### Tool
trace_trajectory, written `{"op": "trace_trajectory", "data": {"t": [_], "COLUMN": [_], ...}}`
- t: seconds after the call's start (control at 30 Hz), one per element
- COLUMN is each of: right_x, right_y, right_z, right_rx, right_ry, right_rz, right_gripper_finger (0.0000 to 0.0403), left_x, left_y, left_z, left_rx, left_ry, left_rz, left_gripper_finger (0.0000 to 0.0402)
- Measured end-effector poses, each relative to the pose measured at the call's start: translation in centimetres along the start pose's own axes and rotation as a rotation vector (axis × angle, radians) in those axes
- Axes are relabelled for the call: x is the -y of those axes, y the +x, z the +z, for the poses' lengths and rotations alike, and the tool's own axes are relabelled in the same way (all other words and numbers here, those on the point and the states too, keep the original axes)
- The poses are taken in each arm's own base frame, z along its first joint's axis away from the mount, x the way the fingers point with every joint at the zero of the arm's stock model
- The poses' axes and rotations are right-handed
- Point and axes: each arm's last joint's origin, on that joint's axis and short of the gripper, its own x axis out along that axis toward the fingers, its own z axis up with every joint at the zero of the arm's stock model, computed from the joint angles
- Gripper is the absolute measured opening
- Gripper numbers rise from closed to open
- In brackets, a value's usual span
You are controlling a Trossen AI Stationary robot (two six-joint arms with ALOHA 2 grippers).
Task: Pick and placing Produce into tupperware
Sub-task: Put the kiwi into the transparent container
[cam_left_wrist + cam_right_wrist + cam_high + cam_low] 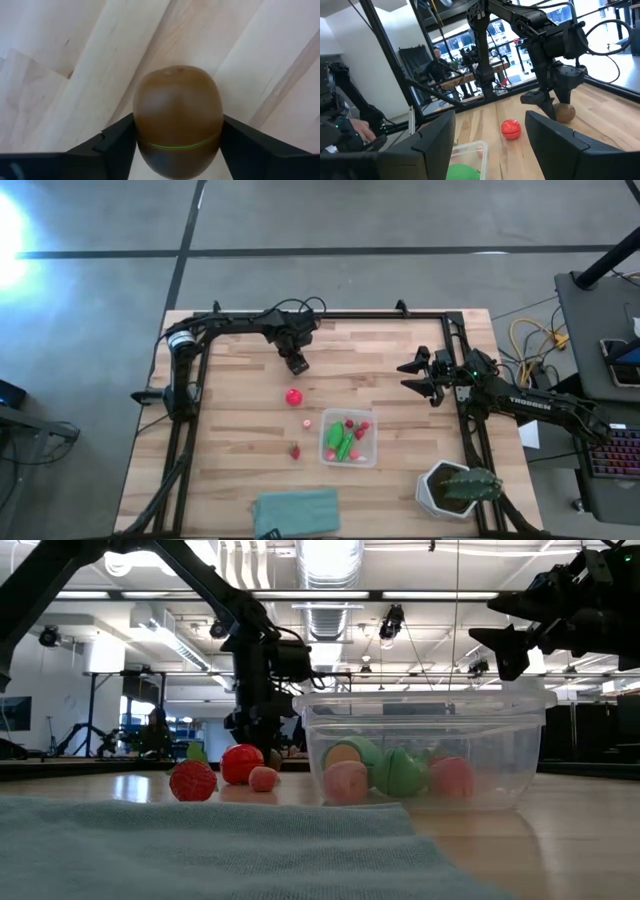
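While the left claw (177, 150) sits closed on the brown round piece (177, 120) near the worktop's far edge, fingers at its widest girth, the piece looks rigid, light, glossy; likely to slip. Tupperware (349, 439) is toward the near edge, partly filled. Right claw (428, 376) waits open, right edge.

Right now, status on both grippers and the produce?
Left gripper shut on brown round kiwi-like piece, at the table's far side. Right gripper open, waiting off to the right. Clear plastic tupperware part-filled; red ball loose between.
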Motion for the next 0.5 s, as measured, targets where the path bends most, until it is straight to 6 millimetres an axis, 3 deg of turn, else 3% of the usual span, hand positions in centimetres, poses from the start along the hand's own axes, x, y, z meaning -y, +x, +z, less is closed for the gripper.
{"op": "trace_trajectory", "data": {"t": [0.1,0.3,0.5], "right_x": [0.0,0.0,0.0], "right_y": [0.0,0.0,0.0], "right_z": [0.0,0.0,0.0], "right_rx": [0.0,0.0,0.0], "right_ry": [0.0,0.0,0.0], "right_rz": [0.0,0.0,0.0], "right_gripper_finger": [0.0233,0.0233,0.0233], "left_x": [0.0,0.7,2.9], "left_y": [-0.1,-1.1,-6.5], "left_z": [0.0,0.1,-0.3], "left_rx": [0.002,-0.004,0.122], "left_ry": [-0.001,0.016,0.058], "left_rz": [0.002,-0.004,-0.096], "left_gripper_finger": [0.022,0.0235,0.0232]}}
